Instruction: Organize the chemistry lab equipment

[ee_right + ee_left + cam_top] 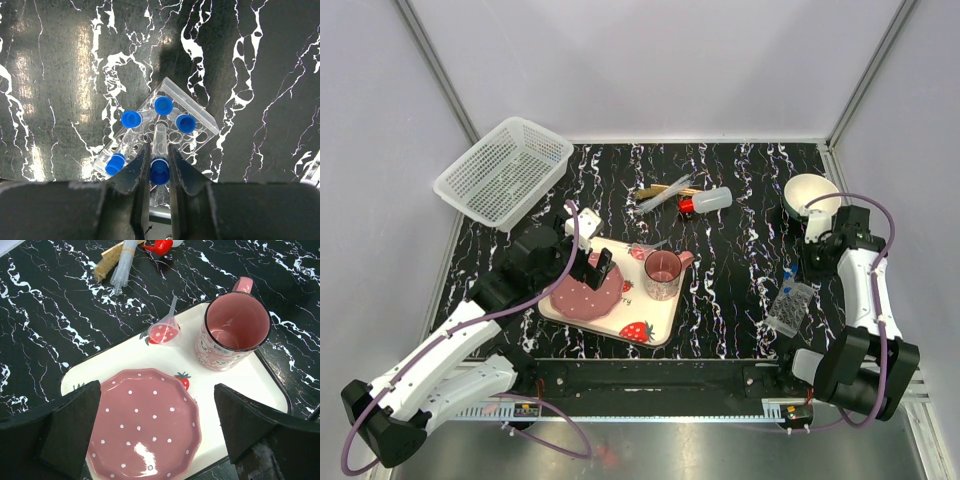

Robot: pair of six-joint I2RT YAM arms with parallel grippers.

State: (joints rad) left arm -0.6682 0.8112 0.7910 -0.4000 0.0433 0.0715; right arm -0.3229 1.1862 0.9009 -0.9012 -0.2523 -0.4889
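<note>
right fingers (145, 169) pinching a clear blue-capped tube (159, 150) directly over the clear perforated rack (200, 116), which sits on the black marbled worktop (60, 75) near its right edge, toward the near side; whether the tube's lower end has entered a hole cannot be told. four more blue caps (163, 105) show at the rack. left fingers (592, 268) spread wide, holding nothing, above the pink dotted plate (145, 420). the plate lies on the strawberry-print tray (125, 357), close to the near edge and left of centre. a pink cup (235, 330) stands upright on the tray's far right part, with a small clear funnel (165, 331) lying beside it at the tray's far rim. toward the far edge, about centre, the translucent bottle with red cap (705, 202) lies on its side; just left of it, touching one another, lie thin clear droppers (122, 265) and a tan wooden tool (107, 266). white mesh basket (505, 170) at the far left corner; white bowl (810, 195) at the far right corner.
</note>
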